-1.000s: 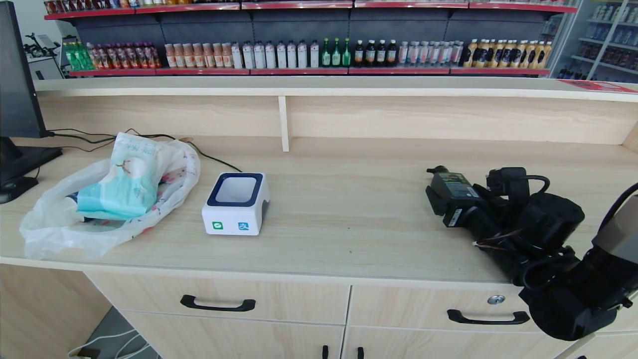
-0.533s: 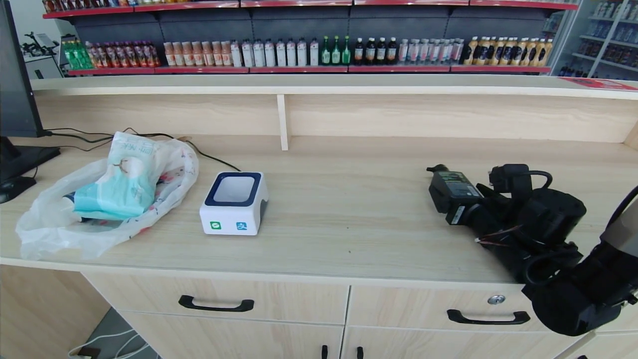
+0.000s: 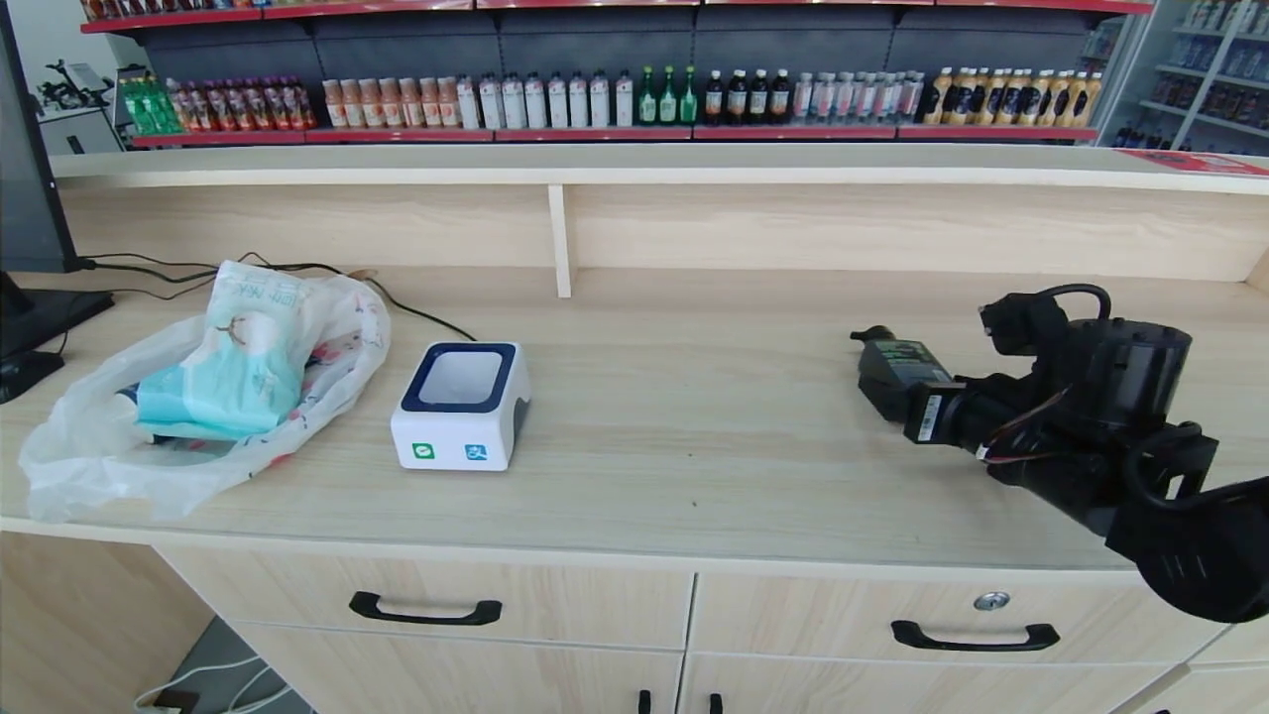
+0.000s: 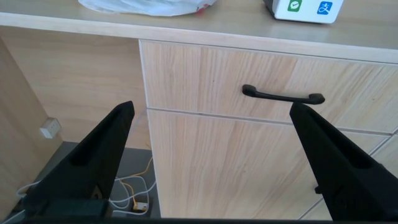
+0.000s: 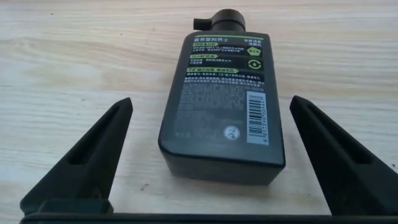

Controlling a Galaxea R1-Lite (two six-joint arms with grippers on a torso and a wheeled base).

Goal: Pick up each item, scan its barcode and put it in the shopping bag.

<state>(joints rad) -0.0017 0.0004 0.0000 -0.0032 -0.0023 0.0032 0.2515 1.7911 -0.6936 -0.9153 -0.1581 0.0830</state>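
A dark bottle (image 3: 895,367) lies flat on the wooden counter (image 3: 694,436) at the right, with its label and barcode facing up (image 5: 222,106). My right gripper (image 5: 211,102) is open at the bottle's base end, one finger on each side and neither touching it. In the head view the right gripper (image 3: 940,412) sits at the bottle's right end. The white scanner (image 3: 459,407) with a blue-rimmed top stands left of centre. At the far left lies the plastic shopping bag (image 3: 79,446) with a teal pack (image 3: 223,372) inside. My left gripper (image 4: 211,107) is open below counter height, facing the drawers.
A raised back ledge (image 3: 654,169) runs behind the counter, with a thin divider (image 3: 561,243). A monitor base (image 3: 30,327) and cables (image 3: 416,312) occupy the far left. Drawer handles (image 3: 424,610) are below the front edge. Bare counter lies between scanner and bottle.
My right arm has lifted and swung back to the right, while its gripper stays at the bottle's base. The bottle has not moved. The head view has shifted slightly.
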